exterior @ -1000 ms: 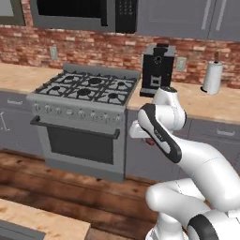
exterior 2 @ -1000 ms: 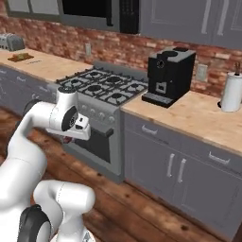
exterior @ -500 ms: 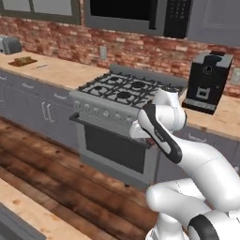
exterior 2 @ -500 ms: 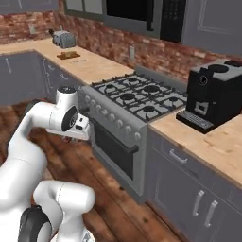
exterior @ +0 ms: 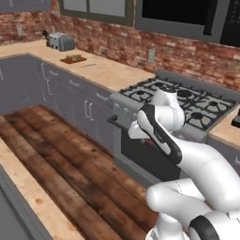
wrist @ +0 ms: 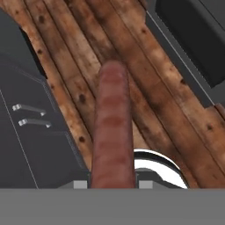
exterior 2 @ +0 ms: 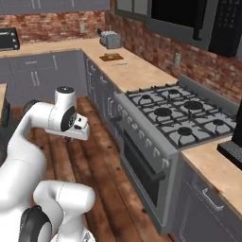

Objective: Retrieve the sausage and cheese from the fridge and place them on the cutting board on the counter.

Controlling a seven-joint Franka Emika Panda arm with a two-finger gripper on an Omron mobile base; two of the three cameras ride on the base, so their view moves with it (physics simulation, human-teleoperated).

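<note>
Gripper [wrist: 112, 184] closed on the sausage [wrist: 112, 132], which sticks straight out from between the jaws as a reddish-brown cylinder, with the wooden plank floor [wrist: 145, 88] below it. Seen from the base cameras, the white arm [exterior: 161, 126] is folded up in front of the stove [exterior: 178, 101], its hand hanging over the floor and well short of the desk [exterior: 101, 70]. That desk is a light tan worktop running along the brick wall [exterior 2: 156, 45] over dark grey drawers. Far down it lies the cutting board [exterior 2: 111, 57], a small dark brown rectangle with something small on top that I can't make out. Just beyond the board stands a silver toaster [exterior 2: 110, 39], near the corner where the worktop turns. A dark microwave [exterior 2: 8, 38] sits on the other run of worktop. The board and the sausage are well apart, with the stove's front edge and a stretch of cabinets between them.
</note>
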